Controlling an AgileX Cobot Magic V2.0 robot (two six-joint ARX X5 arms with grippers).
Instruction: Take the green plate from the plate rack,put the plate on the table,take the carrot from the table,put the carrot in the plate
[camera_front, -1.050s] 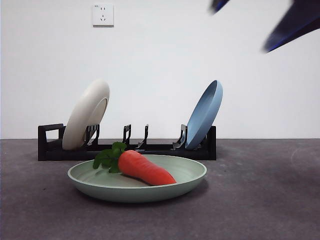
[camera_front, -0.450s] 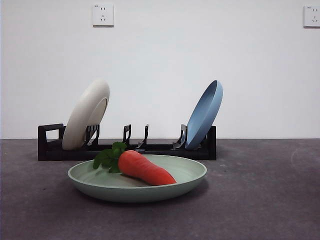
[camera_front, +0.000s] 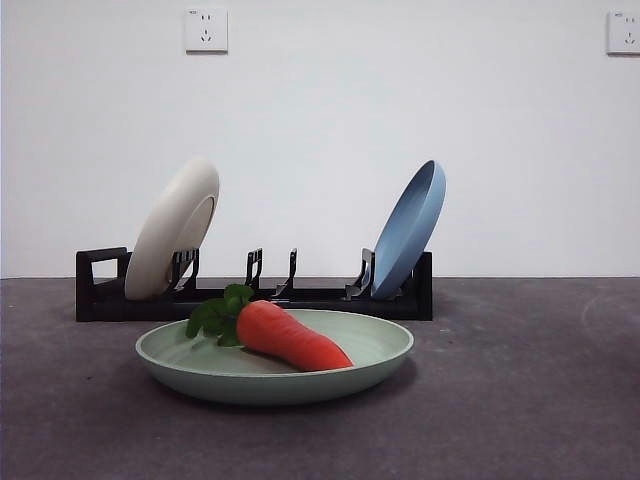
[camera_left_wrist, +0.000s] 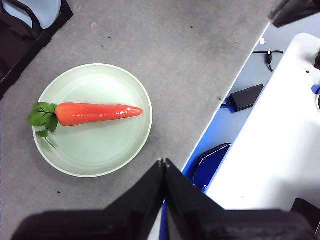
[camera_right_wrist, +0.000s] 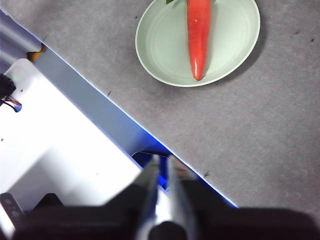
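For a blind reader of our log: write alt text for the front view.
A carrot lies in a green plate flat on the grey table, leaves to the left. Behind stands a black plate rack holding a leaning cream-white plate and a blue plate; no arm in view.

Not much robot on show, only the wrist cams catch any of it. The left gripper (camera_left_wrist: 163, 162) is two matte black jaws, wide slabs at the base that narrow to sharp wedge tips, with the inner edges meeting in one thin pale seam (no gap I can make out). No screws, cables or markings visible on them, just plain dark plastic. The right gripper (camera_right_wrist: 163, 159) looks different: same black bulk low down, but the two fingers (camera_right_wrist: 148, 175) come across pale grey and blurry, almost shiny, with a narrow dark slit running between them.
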